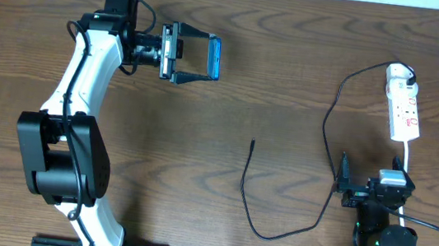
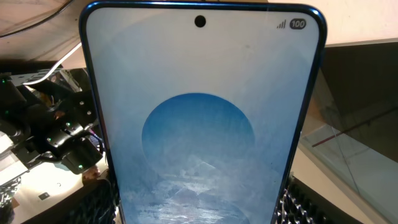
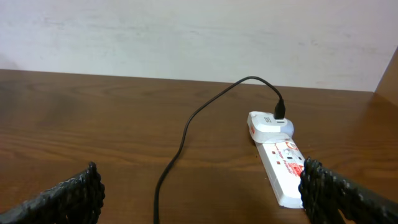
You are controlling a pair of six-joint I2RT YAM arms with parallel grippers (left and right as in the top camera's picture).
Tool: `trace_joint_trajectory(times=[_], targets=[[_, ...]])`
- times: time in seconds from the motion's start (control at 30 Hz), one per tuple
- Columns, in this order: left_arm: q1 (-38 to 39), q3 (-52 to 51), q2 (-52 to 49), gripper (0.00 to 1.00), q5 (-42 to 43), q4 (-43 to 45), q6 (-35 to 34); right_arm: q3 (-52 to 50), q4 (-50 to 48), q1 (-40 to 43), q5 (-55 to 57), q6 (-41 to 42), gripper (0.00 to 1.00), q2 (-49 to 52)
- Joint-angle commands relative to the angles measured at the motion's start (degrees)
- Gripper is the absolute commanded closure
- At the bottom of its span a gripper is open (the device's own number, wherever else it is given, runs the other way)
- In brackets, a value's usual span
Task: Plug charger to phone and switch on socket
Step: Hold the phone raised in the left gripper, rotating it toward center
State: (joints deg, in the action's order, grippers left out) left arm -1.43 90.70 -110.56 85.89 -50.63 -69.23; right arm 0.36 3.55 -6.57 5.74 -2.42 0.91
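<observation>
Nearest the robot's base, at the right side of the brown wood-grain table, the right hand stood spread wide with nothing between its black ribbed fingers. The table's bare wood and a stretch of cable showed in the gap.

The charger, a long thin black cable, looped along the table just to the left of that hand. Its small slim plug tip lay free on the wood near the middle of the table. The tip was well apart from both hands and touched nothing else.

Beyond the right hand lay the socket, a narrow white power strip with small red markings, flat on the table. In the right wrist view it sat just ahead of the right-side finger and a little apart from it. The black cable ran into a white adapter at the strip's far end. A white cord led from its near end back toward the right arm.

Farthest off, at the far left, the left hand gripped the phone, a slim rectangular smartphone with a pale blue screen and a darker blue circle. Its fingers pressed the two long side edges. The phone was held on edge, its screen facing back along the left arm, well apart from the plug tip.
</observation>
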Motion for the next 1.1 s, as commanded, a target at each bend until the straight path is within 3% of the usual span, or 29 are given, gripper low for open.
trace_joint_trajectory(times=[0.0, 1.07], targets=[[-0.2, 1.9, 1.5, 0.93, 3.7, -0.1, -0.5, 0.0, 0.2, -0.3, -0.3, -0.9, 0.01, -0.2], [-0.2, 1.9, 1.5, 0.93, 1.8, -0.1, -0.5, 0.0, 0.2, -0.3, -0.3, -0.9, 0.01, -0.2]])
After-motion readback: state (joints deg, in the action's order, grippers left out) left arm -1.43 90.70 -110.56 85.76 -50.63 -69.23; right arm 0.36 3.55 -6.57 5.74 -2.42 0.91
